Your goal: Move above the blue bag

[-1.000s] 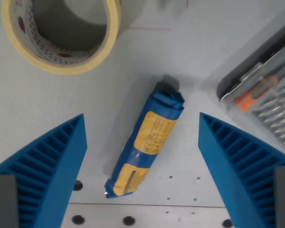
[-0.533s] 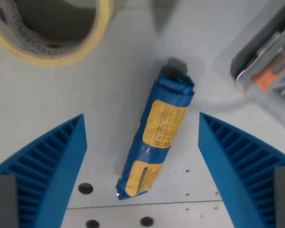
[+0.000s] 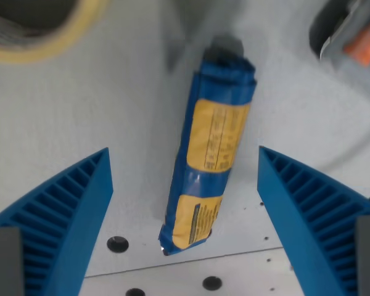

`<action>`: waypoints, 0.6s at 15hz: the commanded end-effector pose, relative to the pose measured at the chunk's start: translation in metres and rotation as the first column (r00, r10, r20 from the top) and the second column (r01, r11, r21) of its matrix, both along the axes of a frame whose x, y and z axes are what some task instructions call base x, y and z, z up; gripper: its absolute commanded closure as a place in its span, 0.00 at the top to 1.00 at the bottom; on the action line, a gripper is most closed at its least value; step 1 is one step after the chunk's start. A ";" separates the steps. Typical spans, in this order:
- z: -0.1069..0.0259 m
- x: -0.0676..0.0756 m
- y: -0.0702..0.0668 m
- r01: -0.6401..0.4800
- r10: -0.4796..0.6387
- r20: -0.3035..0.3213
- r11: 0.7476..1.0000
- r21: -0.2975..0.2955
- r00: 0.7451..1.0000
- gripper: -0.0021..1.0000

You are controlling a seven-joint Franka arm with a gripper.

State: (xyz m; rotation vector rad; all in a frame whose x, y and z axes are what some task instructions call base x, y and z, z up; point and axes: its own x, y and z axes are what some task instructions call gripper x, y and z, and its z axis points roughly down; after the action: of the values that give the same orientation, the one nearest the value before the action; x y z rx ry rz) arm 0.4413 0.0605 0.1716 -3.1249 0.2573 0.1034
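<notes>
Blue bag (image 3: 211, 154) centred below, claw (image 3: 185, 209) spread wide

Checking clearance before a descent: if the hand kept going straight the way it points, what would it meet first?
Probably the blue bag, lying between the open hand's fingers; depth is unclear.

You see two bright blue plastic fingers (image 3: 55, 234), wedge-shaped with ribbed, slatted inner faces, each ending in a flat grey block at the frame's bottom corners.
</notes>
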 end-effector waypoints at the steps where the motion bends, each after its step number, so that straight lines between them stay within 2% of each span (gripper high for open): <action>1: 0.000 -0.021 0.001 0.191 -0.194 0.151 0.981 0.038 0.969 1.00; 9: -0.017 -0.039 -0.002 0.215 -0.219 0.138 0.976 0.045 0.966 1.00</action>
State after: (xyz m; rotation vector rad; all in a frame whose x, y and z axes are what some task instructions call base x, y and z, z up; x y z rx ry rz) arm 0.4158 0.0570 0.1479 -3.1047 0.4297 0.0982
